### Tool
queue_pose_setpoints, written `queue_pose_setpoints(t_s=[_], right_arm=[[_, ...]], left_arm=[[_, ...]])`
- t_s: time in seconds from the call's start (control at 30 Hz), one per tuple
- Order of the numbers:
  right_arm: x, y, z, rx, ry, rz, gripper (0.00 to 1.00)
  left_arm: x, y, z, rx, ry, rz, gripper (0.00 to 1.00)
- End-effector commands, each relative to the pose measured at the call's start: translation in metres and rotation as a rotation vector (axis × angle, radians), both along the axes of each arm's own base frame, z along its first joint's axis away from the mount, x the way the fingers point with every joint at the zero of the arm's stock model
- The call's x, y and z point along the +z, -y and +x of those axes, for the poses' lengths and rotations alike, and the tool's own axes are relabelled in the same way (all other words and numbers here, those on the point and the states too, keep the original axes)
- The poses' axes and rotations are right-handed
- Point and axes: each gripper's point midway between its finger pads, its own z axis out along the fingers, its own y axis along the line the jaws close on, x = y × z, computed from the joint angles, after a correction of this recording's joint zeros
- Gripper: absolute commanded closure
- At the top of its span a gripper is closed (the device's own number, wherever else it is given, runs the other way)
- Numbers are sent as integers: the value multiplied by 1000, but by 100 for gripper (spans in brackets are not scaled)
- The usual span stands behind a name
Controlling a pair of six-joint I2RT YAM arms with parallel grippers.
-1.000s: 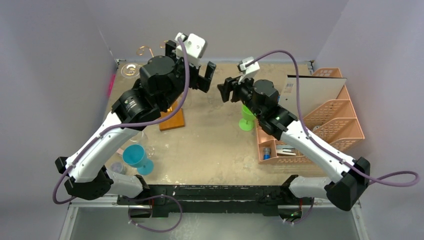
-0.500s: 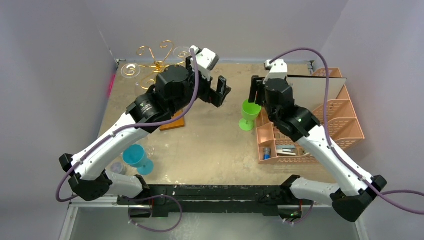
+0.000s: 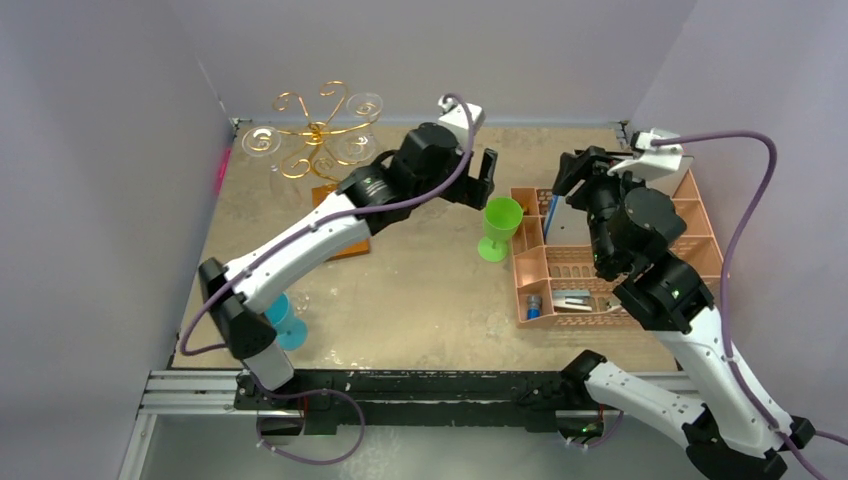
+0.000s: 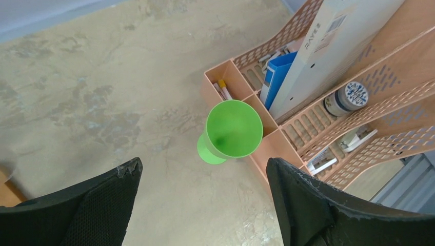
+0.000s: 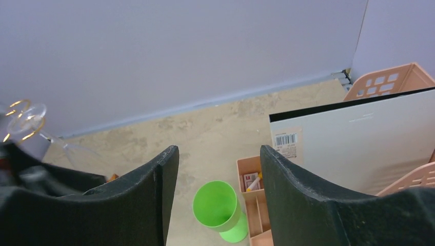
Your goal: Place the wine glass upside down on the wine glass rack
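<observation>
The step in hand looks like the reach for the green glass [image 3: 497,222]. The left pincer [image 3: 480,180] hangs over it with jaws spread wide and nothing in them. In the left wrist view the glass stands upright on the counter [image 3: 420,285], mouth up, centred between the two fingers and below them, not yet touched. It sits just beside the left wall of the pink organiser [image 3: 620,270].

The right pincer [image 3: 588,168] is up over the organiser, partly open and empty, and appears to have no part in this step.

The rack [image 3: 315,130] stands at the far left corner, well apart from the glass. Some of its curls seem to carry clear glasses already, while a few look free.

The next move, as I judge it, is to come straight down and close on the bowl or the stem. The organiser wall is close on one side, so the finger on that side has little room and could land on the lattice. A small shift away from the wall would help. After that the glass must be lifted, carried across, turned mouth down, and its stem slid into a free curl — none of this is begun.
</observation>
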Motion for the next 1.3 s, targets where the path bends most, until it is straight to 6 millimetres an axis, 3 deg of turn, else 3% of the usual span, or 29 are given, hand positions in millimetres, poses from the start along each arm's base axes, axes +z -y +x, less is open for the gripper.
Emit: queue_pose_setpoints(t_s=[0.0,0.23,0.33,0.53,0.93,1.1,1.17,1.27], right_arm=[[15,17,-7,-59,70,26,39],[17,32,-13,-113,106,-2,39],[12,33,-12,-118,94,-19,40],[4,33,-11,-122,75,-49,39],[-5,29,-10,-101,42,-77,39],[-7,26,-7,-94,32,-85,39],[-9,22,-4,-87,24,-93,39],[-8,18,-2,-68,12,-101,39]], left_arm=[[-22,16,13,-5,-119,18,10],[-52,33,48,-50,-311,-83,37],[-76,37,52,-62,-380,-42,43],[-117,47,49,-91,-507,43,53],[-148,66,35,-139,-548,100,53],[-166,64,36,-130,-570,145,54],[-170,60,36,-114,-581,172,60],[-170,54,35,-96,-595,217,78]])
